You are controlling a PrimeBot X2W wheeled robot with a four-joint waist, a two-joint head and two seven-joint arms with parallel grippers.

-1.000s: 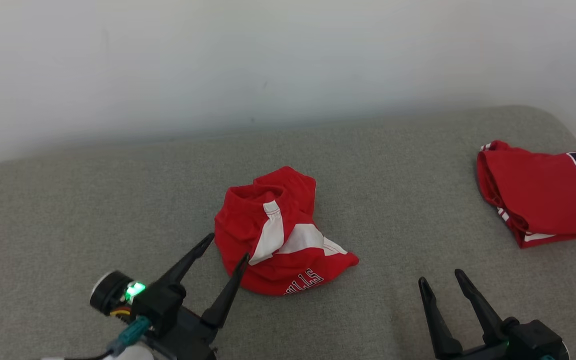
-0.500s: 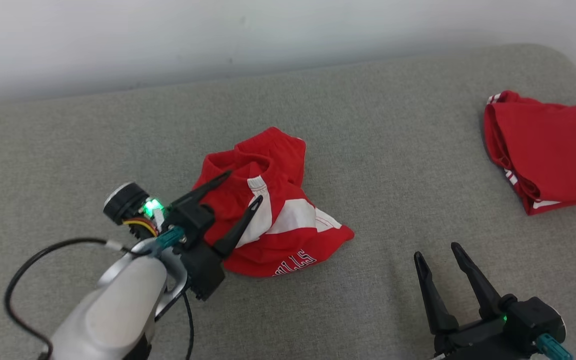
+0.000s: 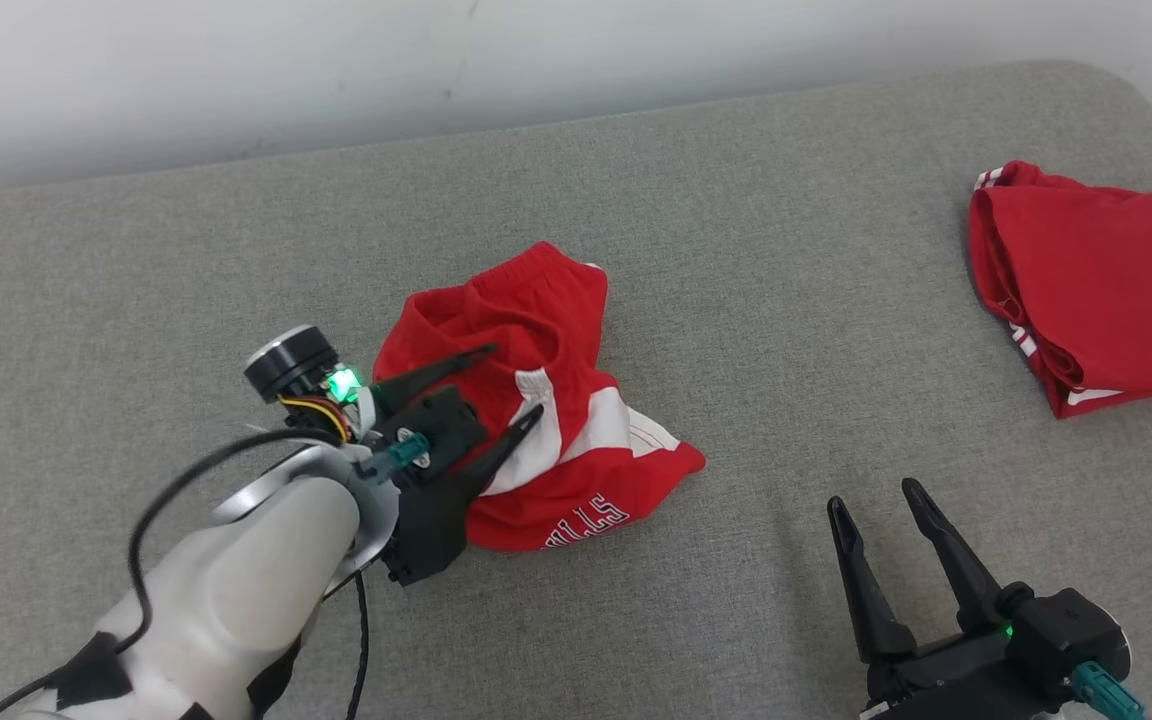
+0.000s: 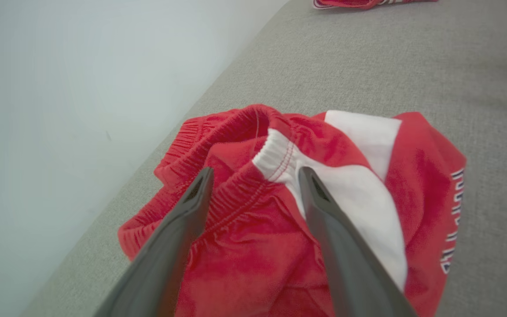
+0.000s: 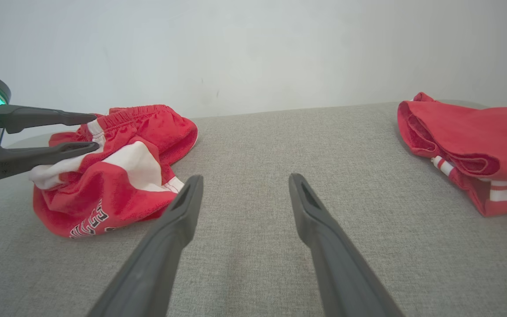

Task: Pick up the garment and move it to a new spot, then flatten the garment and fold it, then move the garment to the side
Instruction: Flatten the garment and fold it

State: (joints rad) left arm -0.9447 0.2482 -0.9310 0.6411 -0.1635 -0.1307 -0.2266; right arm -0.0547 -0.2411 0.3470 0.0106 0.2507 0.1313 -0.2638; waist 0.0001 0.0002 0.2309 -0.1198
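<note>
On grey fabric cushion [image 3: 736, 250], crumpled red shorts [image 3: 536, 310], pale wall [image 3: 336, 70] behind

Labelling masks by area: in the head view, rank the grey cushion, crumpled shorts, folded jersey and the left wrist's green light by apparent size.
1. Grey cushion, largest.
2. Crumpled shorts and folded jersey: unsure, since the picture's edge cuts off the jersey.
3. Green light, smallest.

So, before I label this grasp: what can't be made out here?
Head view: the folded jersey is cut off by the right edge, number incomplete.
Head view: lettering on the shorts runs under a fold.
Left wrist view: whether the fingers of the left gripper touch the cloth is unclear.
</note>
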